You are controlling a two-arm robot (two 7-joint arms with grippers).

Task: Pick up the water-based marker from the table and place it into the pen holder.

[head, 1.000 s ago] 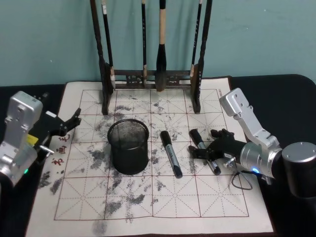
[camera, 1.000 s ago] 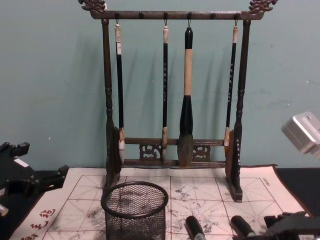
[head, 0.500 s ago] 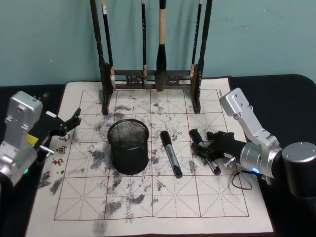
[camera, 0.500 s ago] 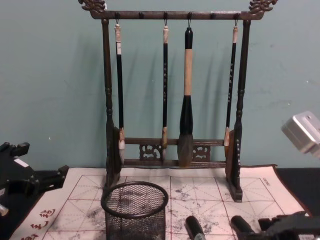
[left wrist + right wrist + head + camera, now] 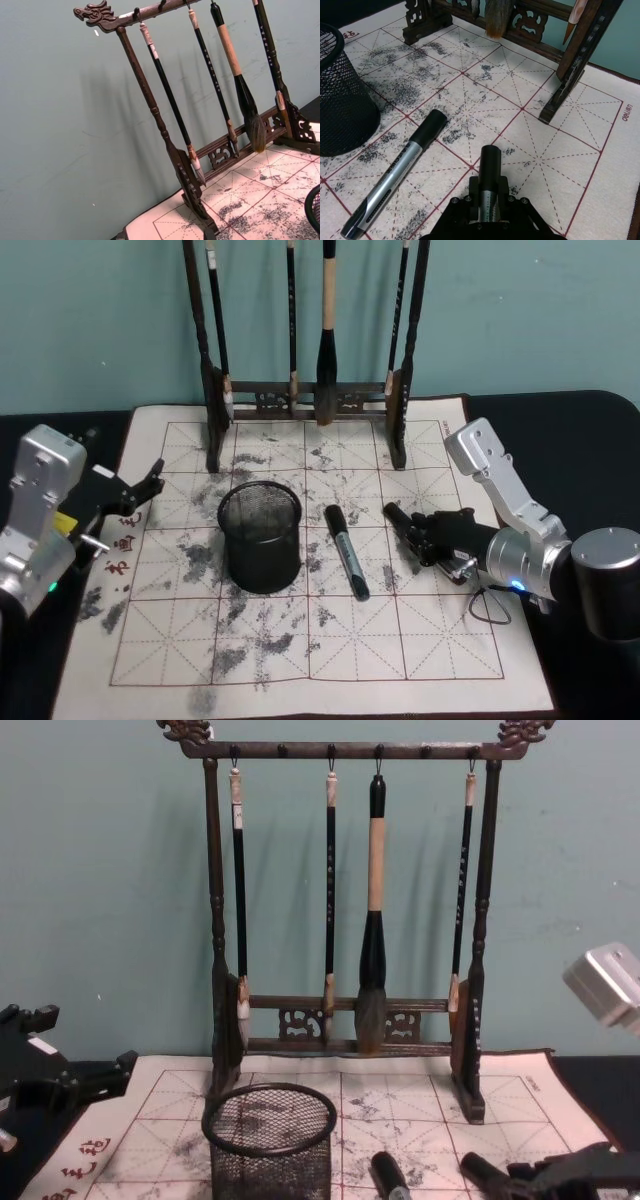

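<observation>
Two water-based markers lie on the table's cream felt mat (image 5: 330, 640). One marker (image 5: 347, 550) rests free just right of the black mesh pen holder (image 5: 260, 538), and it shows again as the free marker (image 5: 400, 175) beside the pen holder (image 5: 340, 100). My right gripper (image 5: 427, 536) is shut on the second marker (image 5: 400, 517), low over the mat right of the first. In the right wrist view this held marker (image 5: 490, 165) pokes out from the right gripper (image 5: 487, 202). My left gripper (image 5: 150, 485) is parked open at the mat's left edge.
A tall dark wooden brush rack (image 5: 310, 395) with several hanging brushes stands at the back of the mat, behind the pen holder (image 5: 270, 1140). The rack's right foot (image 5: 560, 95) is close to the held marker. A loose cable (image 5: 490, 610) loops beside my right arm.
My right gripper's fingers have closed on the right-hand marker, which has shifted slightly toward the arm. The other marker, the pen holder and the left arm have not moved.
</observation>
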